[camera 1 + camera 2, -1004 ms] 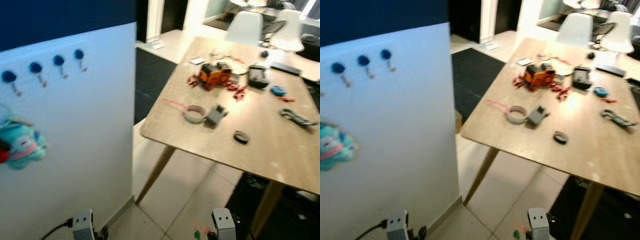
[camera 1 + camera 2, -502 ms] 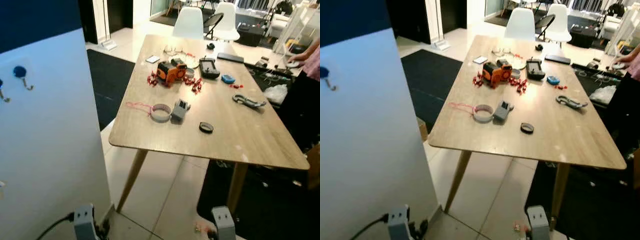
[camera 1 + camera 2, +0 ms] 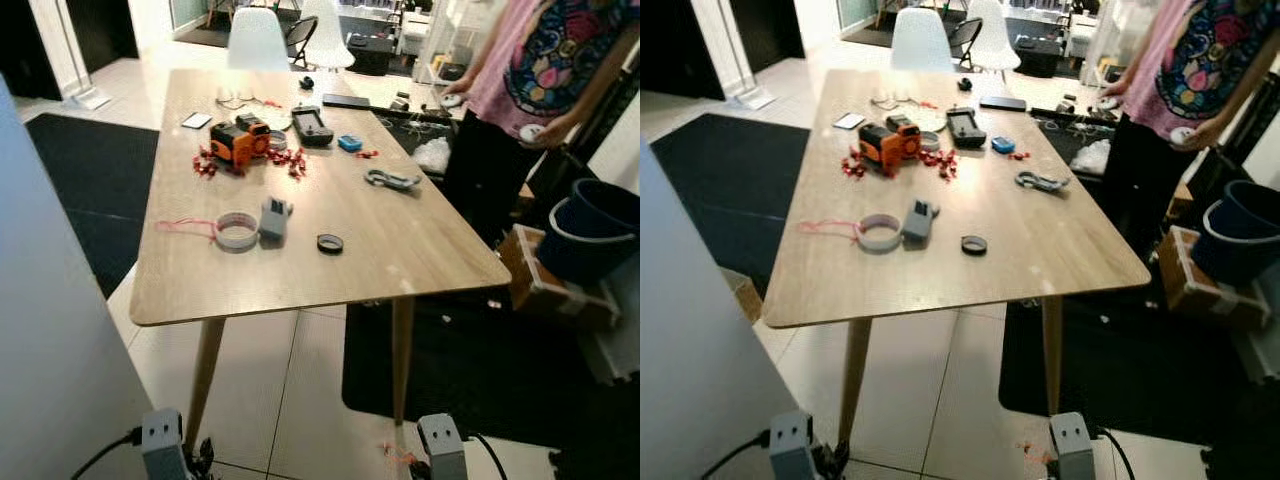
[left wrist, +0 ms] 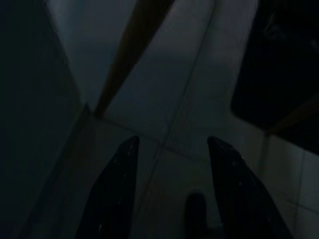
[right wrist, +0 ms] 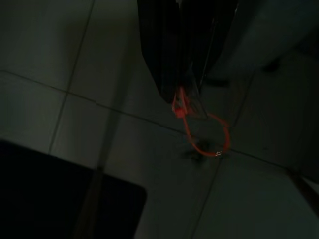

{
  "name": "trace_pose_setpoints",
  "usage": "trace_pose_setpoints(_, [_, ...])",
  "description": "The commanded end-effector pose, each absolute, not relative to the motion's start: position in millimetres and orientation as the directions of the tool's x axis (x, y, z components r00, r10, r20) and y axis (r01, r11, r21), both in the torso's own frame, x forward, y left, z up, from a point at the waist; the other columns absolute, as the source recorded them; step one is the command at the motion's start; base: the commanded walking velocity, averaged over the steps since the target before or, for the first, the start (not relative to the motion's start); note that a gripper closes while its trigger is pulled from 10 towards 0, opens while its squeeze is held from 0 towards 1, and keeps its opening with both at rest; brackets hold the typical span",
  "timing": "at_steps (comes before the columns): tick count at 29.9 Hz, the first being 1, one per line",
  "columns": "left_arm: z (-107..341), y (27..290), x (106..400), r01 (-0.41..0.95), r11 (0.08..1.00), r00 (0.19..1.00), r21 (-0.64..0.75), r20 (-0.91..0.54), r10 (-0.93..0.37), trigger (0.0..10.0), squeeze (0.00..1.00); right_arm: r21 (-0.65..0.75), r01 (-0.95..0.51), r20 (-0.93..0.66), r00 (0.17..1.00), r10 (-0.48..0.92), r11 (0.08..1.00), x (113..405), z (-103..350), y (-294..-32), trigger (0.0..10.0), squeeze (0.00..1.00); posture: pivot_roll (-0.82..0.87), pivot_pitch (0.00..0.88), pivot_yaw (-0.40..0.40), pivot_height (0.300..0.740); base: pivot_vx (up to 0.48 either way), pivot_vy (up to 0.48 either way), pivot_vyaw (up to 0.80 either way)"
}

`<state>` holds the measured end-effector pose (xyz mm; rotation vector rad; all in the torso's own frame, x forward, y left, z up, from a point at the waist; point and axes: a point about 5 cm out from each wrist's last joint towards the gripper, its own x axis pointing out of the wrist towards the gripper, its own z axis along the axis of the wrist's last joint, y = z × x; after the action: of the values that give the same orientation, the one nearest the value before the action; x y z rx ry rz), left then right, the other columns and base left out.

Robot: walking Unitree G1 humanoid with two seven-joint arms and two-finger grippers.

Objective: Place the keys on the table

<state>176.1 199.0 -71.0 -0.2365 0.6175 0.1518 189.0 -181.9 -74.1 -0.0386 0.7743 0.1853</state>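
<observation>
right gripper (image 5: 182, 97): fingers pinched together on the keys (image 5: 192, 107), hanging low over the floor tiles, short of the table's near edge
keys: clamped at the fingertips, clear tag plus a red loop dangling under them, nowhere near the tabletop; a bit of red also peeks out by the right wrist in the head view (image 3: 400, 458)
left gripper (image 4: 172, 147): fingers spread apart, nothing between them, hanging idle over the floor by the table's near left leg
table (image 3: 400, 250): long wooden top on slanted legs, straight ahead, running away from the camera
tape roll (image 3: 237, 231): on the table, near left part, with a red string trailing off toward the left edge
grey block (image 3: 273, 217): touching the tape roll on its right
black ring (image 3: 330, 243): on the table, right of the grey block, near the front edge
orange gadget (image 3: 238, 142): mid table toward the left side, small red bits scattered around it
carabiner (image 3: 391, 180): on the table near the right edge, about level with the orange gadget
black controller (image 3: 312, 125): farther back on the table, a little blue thing just to its right
person (image 3: 520, 90): standing off the table's far right corner, pink top and dark trousers, holding something small and white
bucket (image 3: 590, 230): dark blue, right of the table on a cardboard box
chairs (image 3: 258, 40): white, at the table's far end
rug (image 3: 470, 370): black, under the table's right side
</observation>
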Motion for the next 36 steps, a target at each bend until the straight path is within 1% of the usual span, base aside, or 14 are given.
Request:
trace_pose_setpoints(1, [-75.2,196.9,169.2,-0.219,0.960,0.789,-0.172,-0.610,0.071,10.0,0.00,0.044,-0.190,-0.711,0.683,0.164,0.981,184.8,-76.7,-180.0,10.0,0.00,0.04,0.062,-0.052,0.740,0.000,0.000,0.00])
trace_pose_setpoints(10, [-70.1,196.2,178.0,-0.214,0.960,0.810,-0.178,-0.581,0.073,10.0,0.00,0.042,-0.188,-0.710,0.685,0.162,0.981,186.8,-76.3,-177.2,10.0,0.00,0.05,0.070,-0.043,0.740,0.000,0.000,0.00])
trace_pose_setpoints(17, [-63.2,203.4,187.5,-0.192,0.968,0.828,-0.161,-0.555,0.072,10.0,0.00,0.051,-0.179,-0.704,0.691,0.163,0.982,187.2,-76.8,-169.6,10.0,0.00,0.07,0.074,-0.004,0.740,0.000,0.000,0.00])
trace_pose_setpoints(22, [-59.6,205.5,193.0,-0.183,0.971,0.836,-0.155,-0.544,0.071,10.0,0.00,0.059,-0.178,-0.697,0.697,0.168,0.982,187.1,-77.0,-163.9,10.0,0.00,0.08,0.076,0.004,0.740,0.000,0.000,0.00])
trace_pose_setpoints(36, [-59.7,201.4,192.8,-0.155,0.975,0.837,-0.158,-0.546,0.045,10.0,0.00,0.058,-0.179,-0.687,0.707,0.169,0.982,189.2,-75.6,-162.0,10.0,0.00,0.08,0.076,0.003,0.740,0.000,-0.023,0.00])
